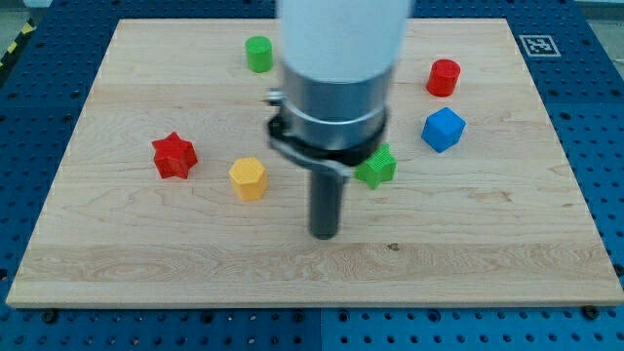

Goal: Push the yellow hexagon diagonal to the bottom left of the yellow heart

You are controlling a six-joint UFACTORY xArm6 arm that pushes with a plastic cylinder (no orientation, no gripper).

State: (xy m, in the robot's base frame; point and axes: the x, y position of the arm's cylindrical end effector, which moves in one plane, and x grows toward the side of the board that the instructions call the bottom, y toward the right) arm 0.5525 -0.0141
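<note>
Wooden board (97, 253) — blue perforated bench (19, 146)

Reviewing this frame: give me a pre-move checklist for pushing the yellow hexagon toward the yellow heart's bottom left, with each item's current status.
1. Yellow hexagon visible and unobstructed: ok.
2. Yellow heart located: not ok; it shows nowhere, possibly hidden behind the arm.
3. My tip in view: ok; it sits to the view's right of the hexagon and slightly lower, apart from it.
4. Tip in contact with any block: ok, none touched; the green block is nearest.
5. Red star lies to the view's left of the hexagon, so a leftward push may hit it: cannot tell without the heart's position.
</note>
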